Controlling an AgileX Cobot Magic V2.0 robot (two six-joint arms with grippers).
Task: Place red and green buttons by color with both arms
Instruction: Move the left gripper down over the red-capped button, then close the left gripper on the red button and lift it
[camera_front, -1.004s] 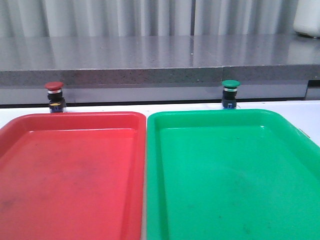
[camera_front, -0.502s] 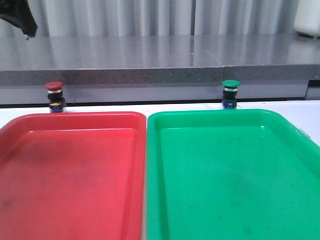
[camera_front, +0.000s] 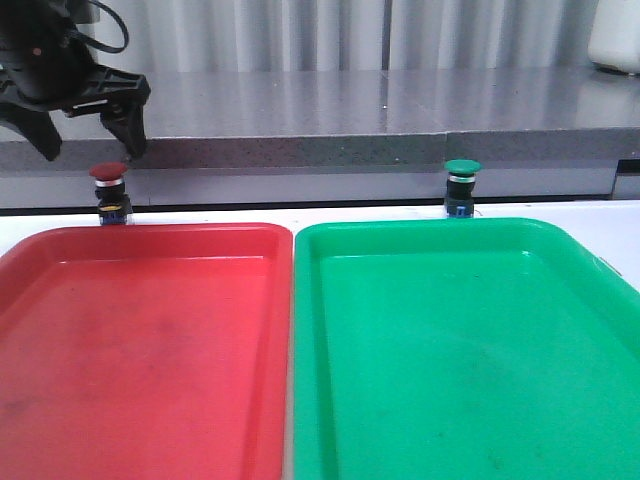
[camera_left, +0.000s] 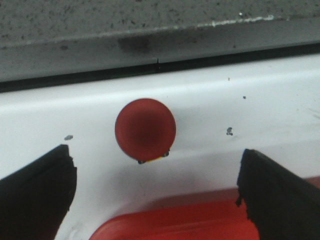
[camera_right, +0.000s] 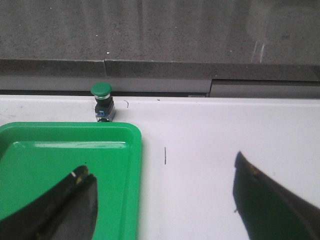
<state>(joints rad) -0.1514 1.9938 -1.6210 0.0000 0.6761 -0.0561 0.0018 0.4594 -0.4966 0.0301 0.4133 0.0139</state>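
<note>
The red button (camera_front: 109, 192) stands on the white table behind the red tray (camera_front: 140, 350). My left gripper (camera_front: 88, 150) hangs open just above it, fingers spread to either side of the cap. In the left wrist view the red cap (camera_left: 145, 129) lies between my open fingers (camera_left: 35, 195). The green button (camera_front: 461, 187) stands behind the green tray (camera_front: 470, 350). It also shows in the right wrist view (camera_right: 102, 101), far ahead of my open, empty right gripper (camera_right: 160, 200). The right gripper is out of the front view.
A grey stone ledge (camera_front: 340, 120) runs along the back, right behind both buttons. The two trays sit side by side and fill the near table. A white container (camera_front: 615, 35) stands at the back right.
My left arm has come down from the top left corner of the front view and now hangs over the red button. Buttons and trays have not moved.
</note>
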